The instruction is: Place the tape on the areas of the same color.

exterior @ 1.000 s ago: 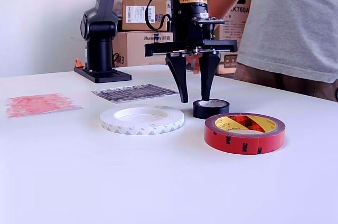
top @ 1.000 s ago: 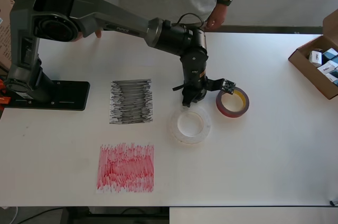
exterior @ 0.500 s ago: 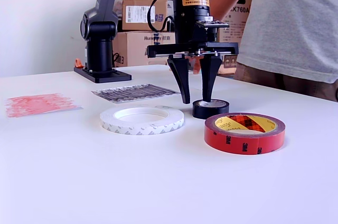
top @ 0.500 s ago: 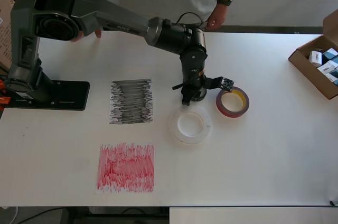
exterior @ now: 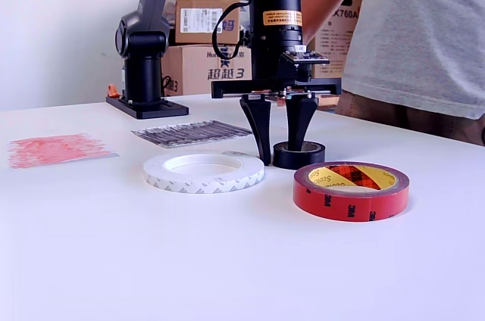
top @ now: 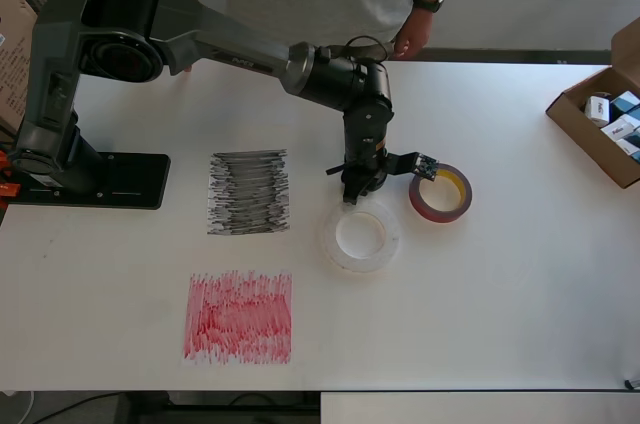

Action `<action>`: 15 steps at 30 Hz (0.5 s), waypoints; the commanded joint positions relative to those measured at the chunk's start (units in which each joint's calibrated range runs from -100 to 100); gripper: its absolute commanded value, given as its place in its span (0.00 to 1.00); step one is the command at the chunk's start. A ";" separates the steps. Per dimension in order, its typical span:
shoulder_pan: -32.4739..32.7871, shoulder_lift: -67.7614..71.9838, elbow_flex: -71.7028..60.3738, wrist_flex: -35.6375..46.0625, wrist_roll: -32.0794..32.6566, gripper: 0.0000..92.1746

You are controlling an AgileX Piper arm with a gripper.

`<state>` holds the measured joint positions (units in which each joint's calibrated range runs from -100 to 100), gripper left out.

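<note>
We see the gripper (exterior: 279, 151) lowered onto the small black tape roll (exterior: 298, 155), its fingers (exterior: 258, 128) parted, one outside the roll's wall and one in its core, not yet clenched. The roll rests on the white worktop (top: 500, 284), at twelve o'clock of the white roll (top: 360, 235) and nine o'clock of the red roll (top: 439, 193). The black-scribbled sheet (top: 249, 192) and red-scribbled sheet (top: 238, 317) lie bare.
</note>
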<state>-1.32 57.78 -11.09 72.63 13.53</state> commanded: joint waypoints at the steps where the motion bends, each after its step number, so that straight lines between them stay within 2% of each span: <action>1: -0.24 -0.06 -0.31 0.04 0.07 0.27; 4: -0.24 -0.06 -0.49 0.04 0.40 0.04; 5: -0.24 -0.06 -0.49 0.04 0.40 0.00; 7: -0.24 -0.62 -0.22 0.04 -0.18 0.02; 15: -0.17 -5.11 0.60 0.98 -0.59 0.00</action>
<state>-1.27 56.60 -12.01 73.26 13.63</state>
